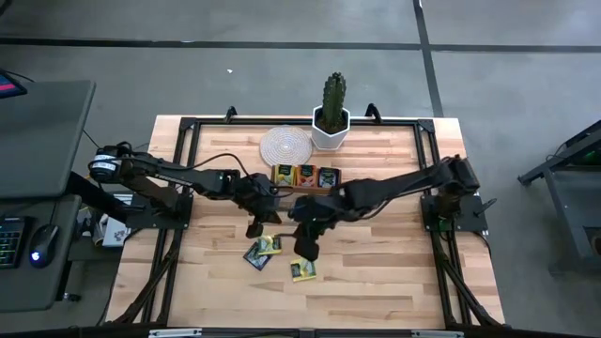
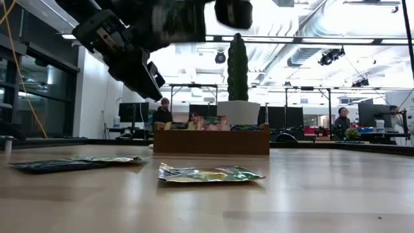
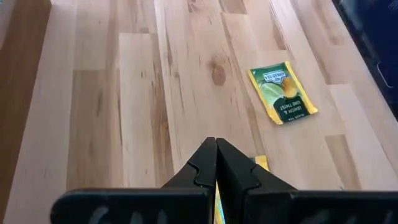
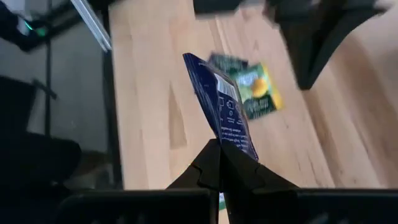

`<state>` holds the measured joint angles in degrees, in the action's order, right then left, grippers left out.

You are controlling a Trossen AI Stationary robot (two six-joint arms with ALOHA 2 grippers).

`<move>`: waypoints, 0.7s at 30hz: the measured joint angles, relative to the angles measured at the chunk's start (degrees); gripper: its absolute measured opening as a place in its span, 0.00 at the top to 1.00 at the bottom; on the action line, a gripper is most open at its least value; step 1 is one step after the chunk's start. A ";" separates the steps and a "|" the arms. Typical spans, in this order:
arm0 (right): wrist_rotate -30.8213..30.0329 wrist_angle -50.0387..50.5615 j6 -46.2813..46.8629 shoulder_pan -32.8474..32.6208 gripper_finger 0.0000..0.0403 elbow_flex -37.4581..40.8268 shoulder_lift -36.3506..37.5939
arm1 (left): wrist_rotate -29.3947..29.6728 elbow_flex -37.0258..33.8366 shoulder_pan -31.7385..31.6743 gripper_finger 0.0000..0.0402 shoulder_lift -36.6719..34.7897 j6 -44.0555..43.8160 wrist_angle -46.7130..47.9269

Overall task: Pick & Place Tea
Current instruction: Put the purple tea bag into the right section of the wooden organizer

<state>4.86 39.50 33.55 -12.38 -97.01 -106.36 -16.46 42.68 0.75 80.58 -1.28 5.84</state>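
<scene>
Right gripper (image 4: 219,155): clamped on dark blue tea packet (image 4: 222,106), lifted above table (image 1: 394,253) | left gripper (image 3: 216,163): fingers together, nothing held, over table centre | other tea packets (image 1: 265,250): flat on table, near both grippers | wooden tray (image 1: 305,176): holding more packets, beside cactus pot (image 1: 331,127)
</scene>
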 joint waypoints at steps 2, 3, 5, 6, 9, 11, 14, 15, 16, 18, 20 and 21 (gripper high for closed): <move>-0.64 0.29 0.58 0.51 1.00 0.00 2.14 | -0.68 0.00 0.00 1.00 0.00 0.85 -0.38; -1.09 0.21 1.00 0.75 1.00 0.02 3.20 | -0.95 0.00 0.00 1.00 0.00 1.63 -0.89; -2.34 0.16 1.14 0.99 1.00 0.05 5.43 | -0.92 -0.02 0.00 1.00 -0.85 3.25 -1.77; -2.99 0.11 1.19 1.05 1.00 0.07 6.43 | -0.95 -0.02 0.00 1.00 -1.77 4.14 -2.21; -4.97 -0.01 1.62 1.18 1.00 0.07 9.06 | -0.61 0.12 0.00 1.00 -3.61 5.96 -5.38; -7.35 -0.26 1.88 1.11 1.00 0.07 10.69 | -0.35 -0.07 0.00 1.00 -4.94 7.31 -7.08; -11.03 -1.25 2.19 0.38 1.00 0.07 12.53 | 1.32 0.11 0.00 1.00 -6.90 8.73 -10.86; -12.38 -1.83 2.19 0.05 1.00 0.07 12.94 | 2.34 0.04 0.00 1.00 -7.70 9.02 -10.83; -13.75 -2.36 2.18 -0.36 1.00 0.07 13.23 | 3.09 0.00 0.00 1.00 -8.29 9.39 -11.32; -16.87 -3.49 1.97 -1.28 1.00 0.56 14.00 | 4.70 0.02 -0.01 1.00 -9.36 10.33 -12.91; -19.64 -6.06 2.26 -2.00 1.00 3.36 15.36 | 6.21 0.02 -0.02 1.00 -10.41 11.20 -13.00; -20.64 -7.89 2.90 -2.26 1.00 5.49 16.36 | 6.78 0.02 -0.03 1.00 -10.87 11.53 -12.91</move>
<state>-15.78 31.61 36.45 -14.63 -91.52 -90.00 -9.67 42.70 0.72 69.70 10.25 -7.07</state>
